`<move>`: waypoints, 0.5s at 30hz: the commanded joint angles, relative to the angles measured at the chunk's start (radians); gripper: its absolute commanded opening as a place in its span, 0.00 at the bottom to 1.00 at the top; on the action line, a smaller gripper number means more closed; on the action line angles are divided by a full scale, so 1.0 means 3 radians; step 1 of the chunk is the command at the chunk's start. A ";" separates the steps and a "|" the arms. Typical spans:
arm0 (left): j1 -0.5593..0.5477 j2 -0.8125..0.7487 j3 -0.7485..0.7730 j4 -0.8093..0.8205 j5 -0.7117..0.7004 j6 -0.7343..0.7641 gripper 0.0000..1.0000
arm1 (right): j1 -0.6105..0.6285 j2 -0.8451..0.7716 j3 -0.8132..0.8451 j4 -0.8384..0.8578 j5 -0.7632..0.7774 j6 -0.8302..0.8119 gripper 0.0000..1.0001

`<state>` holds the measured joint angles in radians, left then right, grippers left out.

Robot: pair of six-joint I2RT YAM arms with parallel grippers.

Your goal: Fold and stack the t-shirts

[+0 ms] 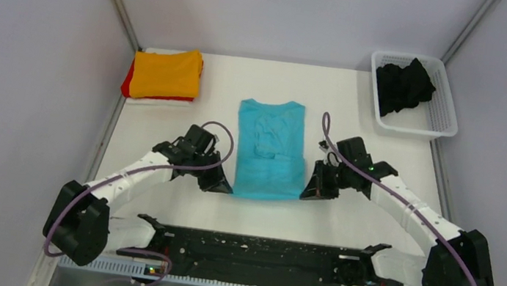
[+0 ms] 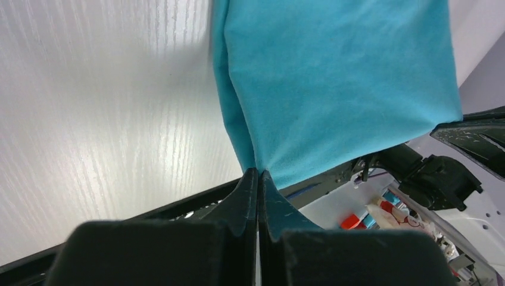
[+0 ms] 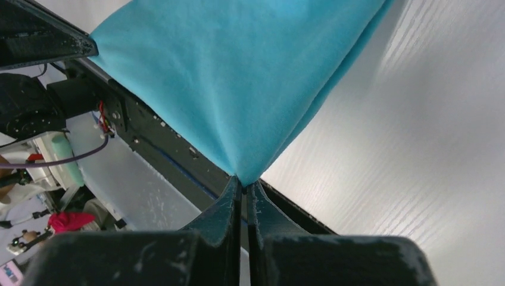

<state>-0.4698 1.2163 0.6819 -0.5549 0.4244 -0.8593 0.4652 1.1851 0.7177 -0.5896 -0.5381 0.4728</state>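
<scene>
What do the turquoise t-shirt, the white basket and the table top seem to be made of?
The turquoise t-shirt looks like soft, matte knit cloth, probably cotton: it drapes and puckers where it is pinched. The white basket is likely rigid plastic, moulded as an open mesh. The table top is pale, smooth and slightly glossy with faint wood-like grain lines, perhaps laminate.

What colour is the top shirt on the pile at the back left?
The top shirt is orange, best seen in the overhead view.
</scene>
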 commanded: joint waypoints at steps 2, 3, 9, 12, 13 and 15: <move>0.0005 -0.0082 0.0320 0.0124 -0.0114 -0.0029 0.00 | -0.0060 0.0047 0.0455 0.0097 0.0203 -0.0138 0.00; 0.0013 -0.0025 0.0412 0.0193 -0.0124 -0.0005 0.00 | -0.0112 0.0090 0.0524 0.0178 0.0244 -0.0142 0.00; 0.0203 0.0511 0.1205 0.0124 -0.0221 0.0285 0.00 | -0.0324 0.0381 0.0997 0.0489 0.0340 -0.0193 0.00; 0.0308 0.0727 0.1511 0.0124 -0.0281 0.0364 0.00 | -0.0356 0.0548 0.1123 0.0676 0.0396 -0.0104 0.00; 0.0347 0.0792 0.1593 0.0138 -0.0278 0.0369 0.00 | -0.0383 0.0604 0.1175 0.0749 0.0402 -0.0054 0.00; 0.0424 0.0928 0.1729 0.0159 -0.0258 0.0365 0.00 | -0.0415 0.0705 0.1272 0.0882 0.0416 0.0007 0.00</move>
<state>-0.3790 1.4403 1.1149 -0.5308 0.3656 -0.7849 0.3656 1.3472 1.0214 -0.4427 -0.4385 0.4465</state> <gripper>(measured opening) 0.010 0.011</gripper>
